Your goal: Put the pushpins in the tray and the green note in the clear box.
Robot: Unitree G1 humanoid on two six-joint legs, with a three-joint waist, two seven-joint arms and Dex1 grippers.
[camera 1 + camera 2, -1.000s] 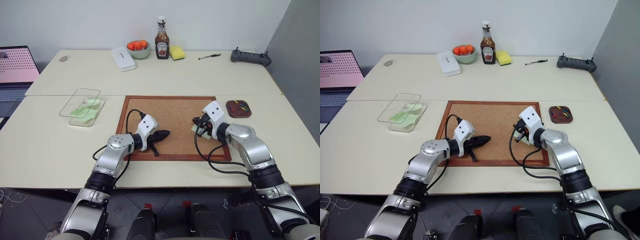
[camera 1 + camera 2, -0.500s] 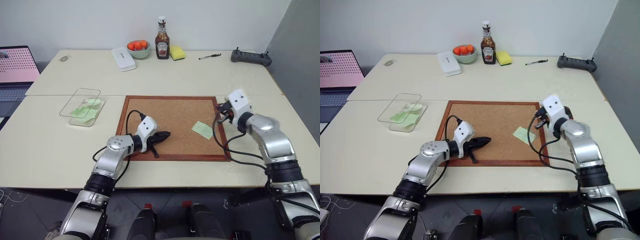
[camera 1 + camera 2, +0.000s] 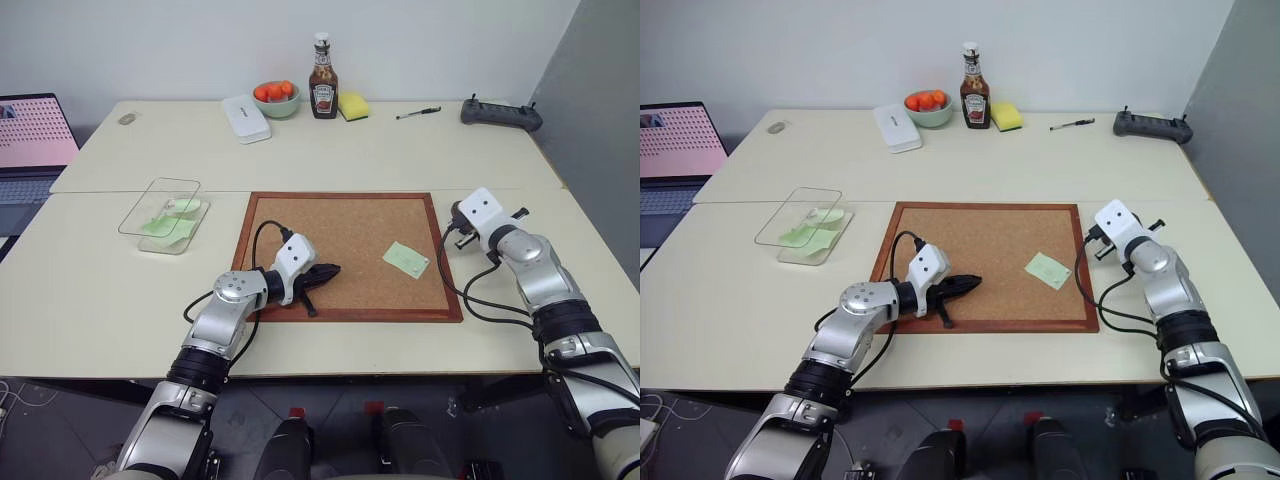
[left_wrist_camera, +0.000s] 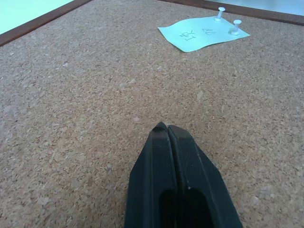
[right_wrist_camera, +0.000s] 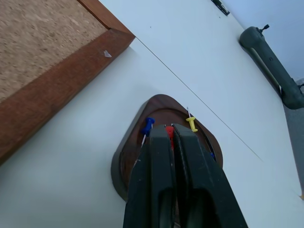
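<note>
The green note [image 3: 406, 259] lies on the right part of the cork board [image 3: 340, 225]; two pale pushpins [image 4: 235, 27] stand in one of its edges. My right gripper [image 5: 169, 128] hangs just over the dark brown tray [image 5: 121, 164], shut and empty, with a red pushpin [image 5: 169, 132] below its tips. A blue pin [image 5: 147, 125] and a yellow pin [image 5: 191, 124] lie in the tray. My left gripper [image 3: 325, 270] rests shut on the board's left part, empty, well short of the note. The clear box [image 3: 175, 180] stands at the left with green slips [image 3: 160, 227] inside.
Along the table's far edge stand a white case [image 3: 246, 117], a bowl of oranges [image 3: 277, 97], a ketchup bottle [image 3: 323, 90], a yellow sponge [image 3: 354, 105], a pen [image 3: 418, 113] and a black controller [image 3: 500, 113]. A laptop [image 3: 30, 140] is at far left.
My right gripper left the note's spot on the board and swung right to above the tray, uncovering the note. The left gripper stayed still.
</note>
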